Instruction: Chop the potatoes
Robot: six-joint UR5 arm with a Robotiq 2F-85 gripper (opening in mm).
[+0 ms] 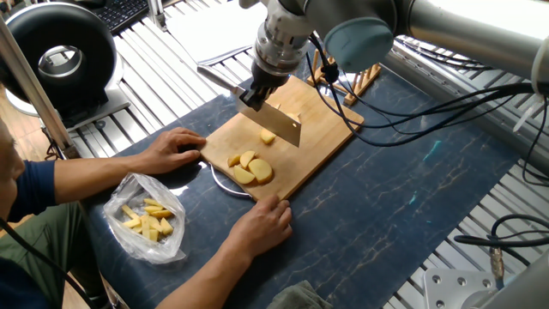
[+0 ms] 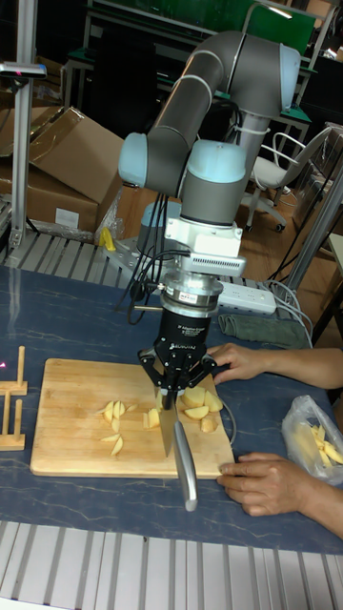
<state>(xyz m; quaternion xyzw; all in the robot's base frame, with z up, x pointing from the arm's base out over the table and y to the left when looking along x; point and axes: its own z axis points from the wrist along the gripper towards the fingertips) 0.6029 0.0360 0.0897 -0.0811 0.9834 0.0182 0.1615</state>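
The gripper has its fingers closed on a knife, blade raised just above the cutting board. Some potatoes lie in bigger chunks at the board's near end; thin cut pieces lie on the blade's other side. Chopping looks partly done, with the chunks left.

knife blade: hides potatoes behind it, at board's 12 o'clock
plastic bag: cut off at 3 o'clock edge
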